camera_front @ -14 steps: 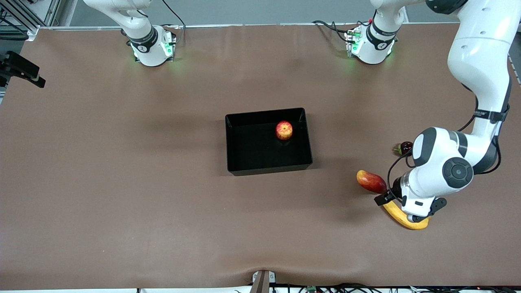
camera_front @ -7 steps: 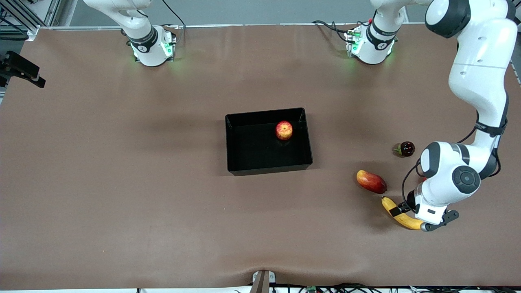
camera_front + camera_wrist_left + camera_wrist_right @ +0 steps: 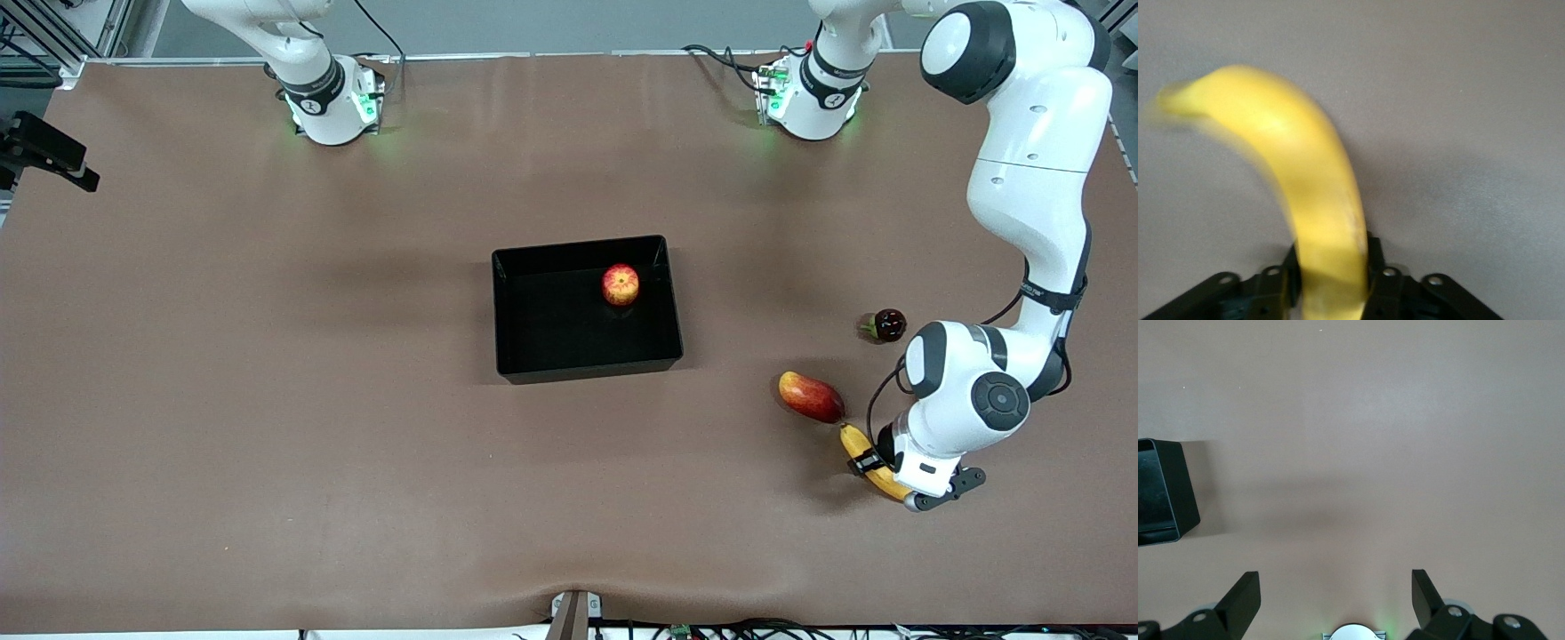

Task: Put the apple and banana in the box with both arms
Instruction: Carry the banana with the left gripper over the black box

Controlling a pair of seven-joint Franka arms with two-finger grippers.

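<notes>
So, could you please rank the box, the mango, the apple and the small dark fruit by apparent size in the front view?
1. Box, by far the largest.
2. Mango.
3. Apple.
4. Small dark fruit, slightly smaller than the apple.

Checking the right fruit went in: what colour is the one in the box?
Red with yellow blotches, the apple in the black box; front view shows it best.
</notes>
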